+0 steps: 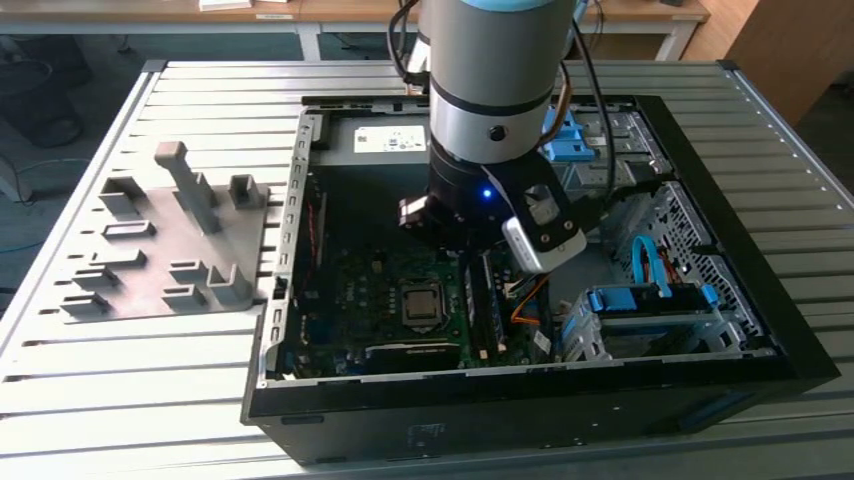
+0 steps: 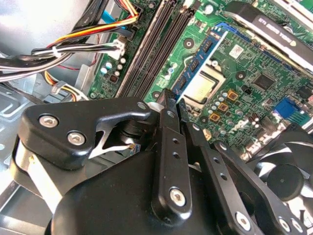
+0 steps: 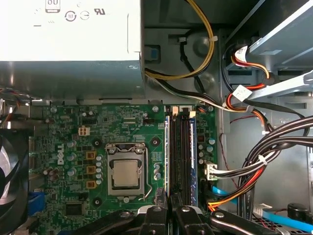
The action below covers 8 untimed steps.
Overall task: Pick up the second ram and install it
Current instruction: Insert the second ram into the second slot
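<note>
Print: white label (image 3: 63, 12) with black print and round marks on the grey power supply (image 3: 68, 46); white lettering on the green motherboard (image 3: 68, 137) beside the CPU socket (image 3: 125, 172). Task item: second ram (image 3: 167, 156), dark blue-green, standing on edge in the gripper, above the board; long axis parallel to the neighbouring black slots and to the socket's side, one end toward the power supply, the other pointing away from it. Jaws drawn almost together, thin slit between, pinching the stick around its middle; fingers (image 3: 155, 219) black, studded with screw heads. Bundled cables (image 3: 274, 161), black, red, orange and yellow, on the far side of the slots from the socket. Surface: black computer case (image 1: 534, 400), open, lying on its side on a slatted aluminium table (image 1: 120, 400); grey fixture plate (image 1: 147, 250) with upright blocks beside the case, at the exterior view's left; blue drive-bay brackets (image 1: 641, 298) inside the case, at the exterior view's right. Room: wooden desks (image 1: 134, 12) beyond the table.
</note>
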### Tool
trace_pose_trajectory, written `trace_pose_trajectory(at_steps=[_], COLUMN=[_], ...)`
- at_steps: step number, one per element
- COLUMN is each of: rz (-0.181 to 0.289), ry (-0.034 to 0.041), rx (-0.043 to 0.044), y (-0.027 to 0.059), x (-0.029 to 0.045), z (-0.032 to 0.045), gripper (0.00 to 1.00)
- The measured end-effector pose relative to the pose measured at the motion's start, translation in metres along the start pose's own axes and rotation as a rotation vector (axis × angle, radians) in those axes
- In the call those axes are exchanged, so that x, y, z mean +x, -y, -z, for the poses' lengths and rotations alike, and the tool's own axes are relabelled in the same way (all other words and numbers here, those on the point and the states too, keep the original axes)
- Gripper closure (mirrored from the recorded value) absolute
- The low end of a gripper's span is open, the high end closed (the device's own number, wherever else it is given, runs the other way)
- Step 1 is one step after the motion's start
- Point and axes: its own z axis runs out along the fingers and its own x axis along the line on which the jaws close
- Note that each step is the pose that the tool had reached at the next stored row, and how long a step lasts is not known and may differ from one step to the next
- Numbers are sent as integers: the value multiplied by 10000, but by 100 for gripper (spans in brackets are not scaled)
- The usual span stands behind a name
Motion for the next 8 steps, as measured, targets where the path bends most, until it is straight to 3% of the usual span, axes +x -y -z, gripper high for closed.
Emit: trace_pose_trajectory(at_steps=[8], rz=[0], ry=[-2], rx=[1], y=[3], x=[2], z=[-54], gripper=[86])
